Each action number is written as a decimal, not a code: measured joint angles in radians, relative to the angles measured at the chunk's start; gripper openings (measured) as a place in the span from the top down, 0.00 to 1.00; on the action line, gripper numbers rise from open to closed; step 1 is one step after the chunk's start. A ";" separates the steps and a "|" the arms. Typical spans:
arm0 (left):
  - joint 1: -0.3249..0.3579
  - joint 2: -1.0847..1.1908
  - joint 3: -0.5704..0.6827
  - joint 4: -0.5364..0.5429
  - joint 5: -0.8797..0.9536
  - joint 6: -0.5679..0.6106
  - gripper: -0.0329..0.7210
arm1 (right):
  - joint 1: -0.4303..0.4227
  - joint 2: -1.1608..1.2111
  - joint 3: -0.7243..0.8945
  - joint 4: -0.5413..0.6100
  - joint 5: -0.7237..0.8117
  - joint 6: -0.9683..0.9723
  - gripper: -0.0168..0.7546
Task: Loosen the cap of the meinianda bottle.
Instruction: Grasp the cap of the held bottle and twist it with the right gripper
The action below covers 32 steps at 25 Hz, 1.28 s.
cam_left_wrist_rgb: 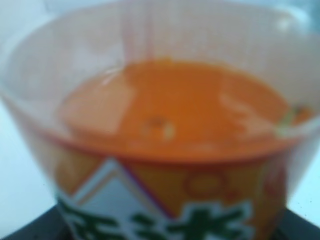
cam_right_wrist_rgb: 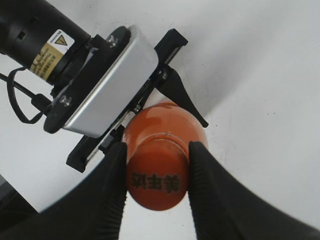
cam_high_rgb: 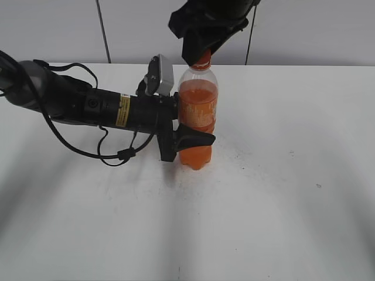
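The bottle [cam_high_rgb: 197, 117] stands upright on the white table [cam_high_rgb: 281, 193] at centre frame of the exterior view, and the left gripper [cam_high_rgb: 188, 140], entering from the left, is clamped on its lower body just below the orange label [cam_high_rgb: 198, 108], one dark finger [cam_high_rgb: 196, 136] lying across the front. The right gripper [cam_right_wrist_rgb: 157, 175] descends from the top of the frame with both black fingers [cam_right_wrist_rgb: 112, 172] pressed against opposite sides of the cap [cam_right_wrist_rgb: 157, 180], which bears dark characters too small to read with confidence. In the left wrist view the bottle [cam_left_wrist_rgb: 165, 125] fills the frame, blurred, showing orange liquid above a label [cam_left_wrist_rgb: 165, 210] with green characters on white; a yellow sticker [cam_high_rgb: 122, 110] on the left arm is not readable.
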 joint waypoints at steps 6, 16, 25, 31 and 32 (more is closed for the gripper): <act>0.000 0.000 0.000 0.000 0.000 -0.001 0.40 | 0.000 0.000 0.000 0.002 -0.001 -0.145 0.62; 0.000 0.000 0.000 0.006 -0.003 -0.001 0.40 | 0.000 0.000 0.000 0.003 -0.001 -0.413 0.62; 0.000 0.000 0.000 0.008 -0.005 -0.002 0.40 | 0.000 0.000 0.000 0.003 0.003 -0.642 0.62; 0.000 0.000 0.000 0.009 -0.005 -0.004 0.40 | 0.000 0.000 0.000 0.003 0.004 -0.767 0.62; 0.000 0.000 0.000 0.009 -0.005 -0.004 0.40 | 0.000 0.000 0.000 0.003 0.004 -0.789 0.62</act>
